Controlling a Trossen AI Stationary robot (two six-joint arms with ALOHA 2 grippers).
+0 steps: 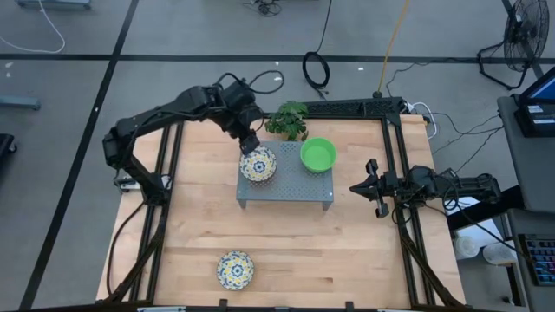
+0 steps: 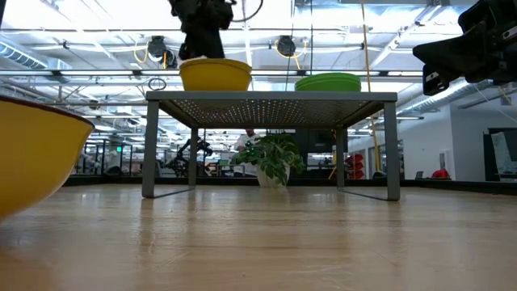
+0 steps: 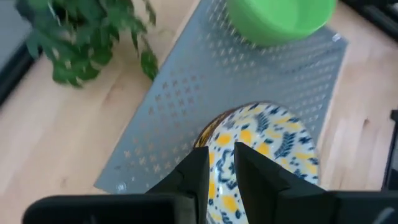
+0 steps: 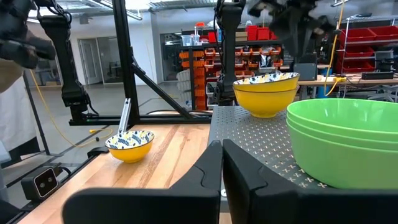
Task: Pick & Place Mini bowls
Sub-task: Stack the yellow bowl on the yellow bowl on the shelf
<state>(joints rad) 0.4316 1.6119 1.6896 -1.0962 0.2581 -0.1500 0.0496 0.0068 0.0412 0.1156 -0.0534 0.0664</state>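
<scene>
Left tool (image 1: 252, 144) over floral bowl (image 1: 258, 165), jaws apart.

Green bowls (image 1: 318, 154) plain bright green; floral bowls (image 1: 257, 165) white, blue-yellow pattern, yellow outside; stand (image 1: 286, 186) grey perforated

Two dark matte arms, chunky jointed links, black cables looped near wrists. Left claw (image 3: 221, 171) and right claw (image 4: 222, 165): black, flat wedge-shaped fingers on a wide bar.
</scene>
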